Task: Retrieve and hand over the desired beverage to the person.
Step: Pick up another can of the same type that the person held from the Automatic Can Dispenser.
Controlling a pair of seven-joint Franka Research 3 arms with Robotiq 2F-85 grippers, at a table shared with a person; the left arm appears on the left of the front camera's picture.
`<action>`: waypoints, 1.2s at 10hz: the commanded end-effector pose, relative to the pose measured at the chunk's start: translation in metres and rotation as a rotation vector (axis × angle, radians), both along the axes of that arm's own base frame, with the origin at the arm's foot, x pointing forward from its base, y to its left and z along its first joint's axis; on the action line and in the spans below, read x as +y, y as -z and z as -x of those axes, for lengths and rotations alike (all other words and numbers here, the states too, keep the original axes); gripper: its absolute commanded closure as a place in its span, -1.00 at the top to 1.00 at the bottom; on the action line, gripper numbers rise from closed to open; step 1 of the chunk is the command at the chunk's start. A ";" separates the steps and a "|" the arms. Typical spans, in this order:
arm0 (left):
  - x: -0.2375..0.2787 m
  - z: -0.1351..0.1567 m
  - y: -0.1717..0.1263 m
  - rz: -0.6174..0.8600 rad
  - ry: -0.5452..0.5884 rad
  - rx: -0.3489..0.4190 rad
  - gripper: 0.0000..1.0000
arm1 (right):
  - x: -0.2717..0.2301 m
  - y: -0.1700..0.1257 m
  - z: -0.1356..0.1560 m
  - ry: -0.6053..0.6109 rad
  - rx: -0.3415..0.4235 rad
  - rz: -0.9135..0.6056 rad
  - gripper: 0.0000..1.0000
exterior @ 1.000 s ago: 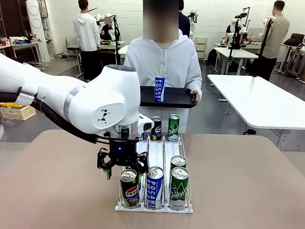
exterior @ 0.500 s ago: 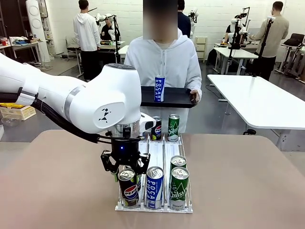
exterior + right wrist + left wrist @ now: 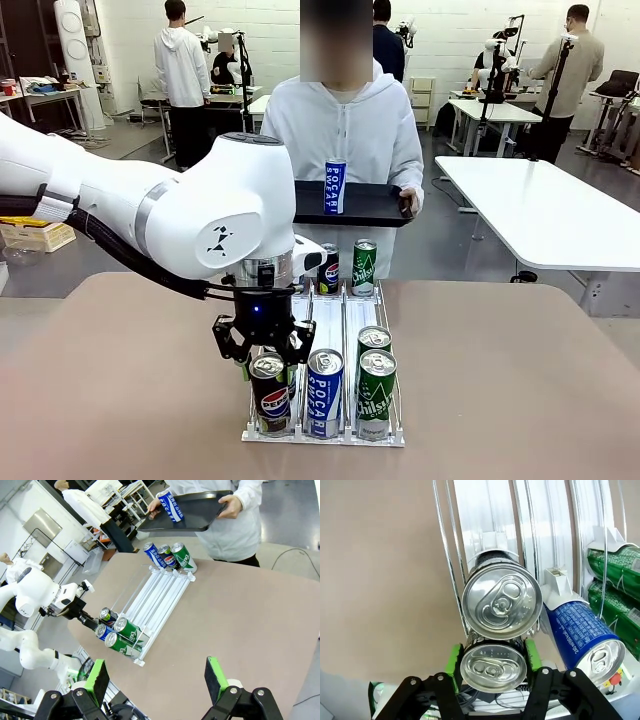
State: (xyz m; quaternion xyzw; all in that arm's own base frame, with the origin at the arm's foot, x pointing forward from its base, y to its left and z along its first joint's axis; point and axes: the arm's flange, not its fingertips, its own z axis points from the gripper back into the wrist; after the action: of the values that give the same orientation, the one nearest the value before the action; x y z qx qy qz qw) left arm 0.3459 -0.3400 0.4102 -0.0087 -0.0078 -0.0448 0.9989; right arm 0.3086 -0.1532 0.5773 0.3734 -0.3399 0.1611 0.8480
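My left gripper (image 3: pixel 266 360) is shut on the black Pepsi can (image 3: pixel 271 402) at the front of the wire rack's (image 3: pixel 322 436) left lane. In the left wrist view the green pads (image 3: pixel 453 661) press both sides of that Pepsi can (image 3: pixel 493 667), with a second black can (image 3: pixel 502 600) right behind it. The person (image 3: pixel 343 125) stands at the far side holding a black tray (image 3: pixel 365 205) with a blue Pocari can (image 3: pixel 335 187) upright on it. My right gripper (image 3: pixel 157 680) hangs open high above the table, holding nothing.
Beside the held can stand a blue Pocari can (image 3: pixel 324 392) and two green cans (image 3: pixel 377 395) in the front lanes. A Pepsi can (image 3: pixel 328 268) and a green can (image 3: pixel 364 266) stand at the rack's far end. Bare table (image 3: pixel 500 380) lies on both sides.
The left gripper stood open around the Pepsi can's top a second ago; its fingers have since shut on the can. The arm has barely shifted.
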 end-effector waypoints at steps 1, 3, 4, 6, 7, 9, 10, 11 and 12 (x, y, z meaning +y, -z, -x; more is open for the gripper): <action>0.005 0.008 -0.036 0.080 0.038 0.011 0.13 | 0.000 0.000 -0.004 -0.010 -0.027 -0.033 1.00; 0.002 0.017 -0.111 0.097 0.098 -0.055 0.13 | 0.000 0.000 -0.004 -0.010 -0.027 -0.033 1.00; -0.002 0.022 -0.154 0.084 0.103 -0.113 0.13 | 0.000 0.000 -0.004 -0.010 -0.027 -0.033 1.00; -0.023 0.024 -0.211 0.003 0.152 -0.164 0.13 | 0.000 0.000 -0.004 -0.010 -0.027 -0.033 1.00; -0.033 0.016 -0.235 -0.012 0.169 -0.167 0.13 | 0.000 0.000 -0.004 -0.010 -0.027 -0.033 1.00; -0.049 -0.019 -0.270 -0.041 0.144 -0.182 0.13 | 0.000 0.000 -0.004 -0.010 -0.027 -0.033 1.00; -0.052 -0.040 -0.278 -0.038 0.133 -0.173 0.13 | 0.000 0.000 -0.004 -0.010 -0.027 -0.033 1.00; -0.048 -0.058 -0.280 -0.052 0.124 -0.155 0.13 | 0.000 0.000 -0.004 -0.010 -0.027 -0.033 1.00; -0.042 -0.074 -0.283 -0.025 0.131 -0.152 0.13 | 0.000 0.000 -0.004 -0.010 -0.027 -0.033 1.00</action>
State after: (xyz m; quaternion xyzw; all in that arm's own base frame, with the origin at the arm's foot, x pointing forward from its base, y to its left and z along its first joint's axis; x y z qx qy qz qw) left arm 0.4126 -0.3739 0.6733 0.0061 -0.0861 -0.1141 0.9897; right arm 0.3086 -0.1533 0.5772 0.3734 -0.3398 0.1610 0.8480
